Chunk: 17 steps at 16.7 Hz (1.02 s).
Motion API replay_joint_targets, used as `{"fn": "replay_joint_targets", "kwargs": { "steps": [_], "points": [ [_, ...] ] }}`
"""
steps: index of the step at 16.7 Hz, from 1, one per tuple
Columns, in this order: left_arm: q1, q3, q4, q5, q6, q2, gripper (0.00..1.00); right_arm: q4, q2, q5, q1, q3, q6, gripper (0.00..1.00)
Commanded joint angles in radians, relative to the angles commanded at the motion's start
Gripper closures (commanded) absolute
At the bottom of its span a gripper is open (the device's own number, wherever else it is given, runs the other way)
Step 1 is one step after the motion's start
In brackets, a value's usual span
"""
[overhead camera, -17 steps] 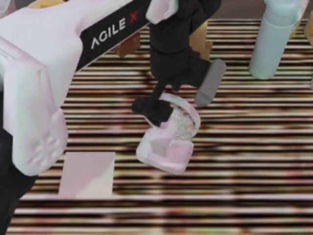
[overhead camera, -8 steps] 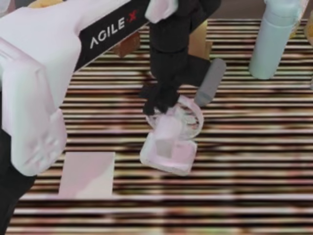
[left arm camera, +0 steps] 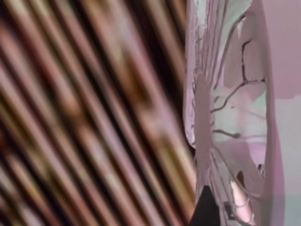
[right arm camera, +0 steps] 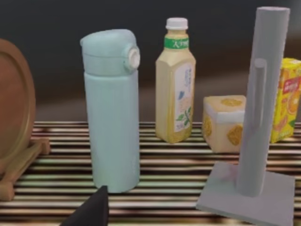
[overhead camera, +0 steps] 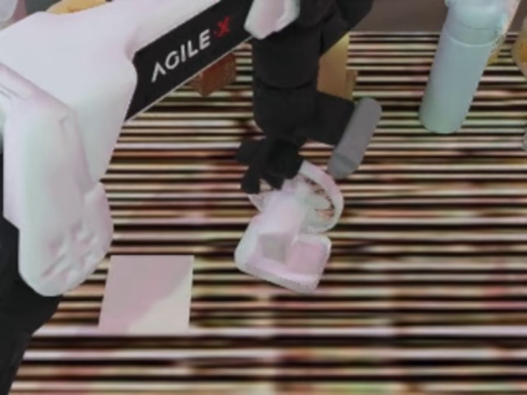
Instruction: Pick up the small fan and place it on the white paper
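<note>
Small fan (overhead camera: 284, 239) under left fingers (overhead camera: 265, 169)

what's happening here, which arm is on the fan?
The left arm is doing the work: the left gripper is down at the round head of the small fan, near the middle of the striped table. The left wrist view shows the fan's grille on its right side. The fan is tipped, not standing squarely. The white paper lies bare toward the table's left, apart from the fan. The right arm is off to the side by the pale-blue bottle.
</note>
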Motion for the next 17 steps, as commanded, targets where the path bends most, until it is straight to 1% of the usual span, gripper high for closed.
{"fn": "replay_joint_targets", "kwargs": {
  "steps": [4,6,8,14,17],
  "points": [
    [0.001,0.003,-0.002,0.000,0.002,-0.004,1.00,0.000,0.000,0.000,0.000,0.000,0.000,0.00],
    [0.002,0.040,-0.031,-0.003,0.002,0.011,1.00,0.000,0.000,0.000,0.000,0.000,0.000,0.00],
    [0.006,0.119,-0.085,-0.005,0.002,0.039,1.00,0.000,0.000,0.000,0.000,0.000,0.000,0.00],
    [0.016,0.449,-0.291,0.000,0.003,0.136,1.00,0.000,0.000,0.000,0.000,0.000,0.000,0.00],
    [0.019,0.517,-0.349,0.002,0.001,0.162,1.00,0.000,0.000,0.000,0.000,0.000,0.000,0.00]
  ]
}}
